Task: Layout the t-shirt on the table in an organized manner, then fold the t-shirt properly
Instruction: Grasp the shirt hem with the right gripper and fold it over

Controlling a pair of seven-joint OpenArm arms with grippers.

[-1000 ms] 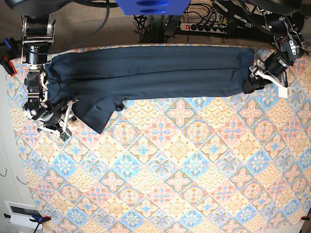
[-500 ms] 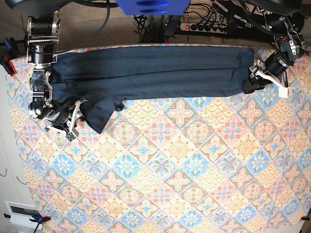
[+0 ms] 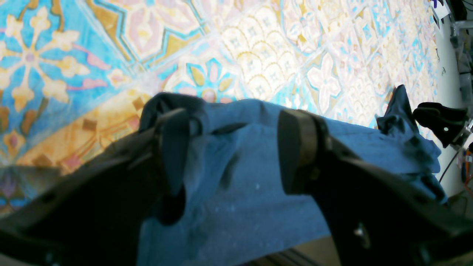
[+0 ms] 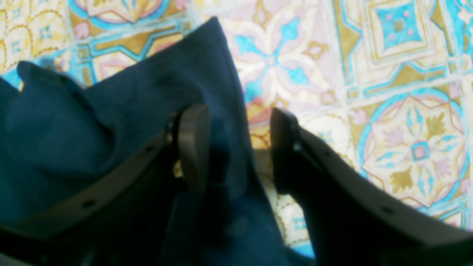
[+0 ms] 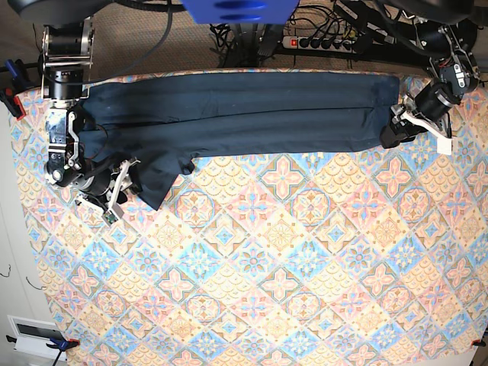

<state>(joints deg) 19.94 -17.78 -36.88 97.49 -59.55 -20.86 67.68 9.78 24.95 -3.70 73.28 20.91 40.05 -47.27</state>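
- Shirt (image 5: 236, 110) lies stretched in a long dark band along the far edge of the counter (image 5: 290, 274), from one side almost to the other.
- One floppy piece of the shirt hangs down toward the near side at the base view's left, ending in a corner just beside the right pincer (image 5: 114, 183).
- Right pincer (image 4: 236, 147) is spread wide, with its two fingers apart. One finger (image 4: 192, 144) rests on the shirt (image 4: 111, 122). The other sits over the bare patterned cloth of the counter (image 4: 388, 92). The shirt's edge runs between them, and nothing is squeezed.
- Left pincer (image 5: 398, 126) sits at the other end of the shirt, on the base view's right.
- In its own camera, the left pincer (image 3: 236, 147) is also spread wide. Blue shirt cloth (image 3: 240, 192) lies loose between and under the fingers, with the counter (image 3: 258, 55) beyond.
- Black cables and a power strip (image 5: 324, 40) lie on the floor beside the counter, on the base view's left.
- Small clamps (image 5: 11, 95) hold the counter cloth at the far corner on the base view's left.
- Both wrist pictures are blurry, and the dark fingers hide much of the shirt near them.
- I cannot tell which part of the shirt is the neck or a sleeve.
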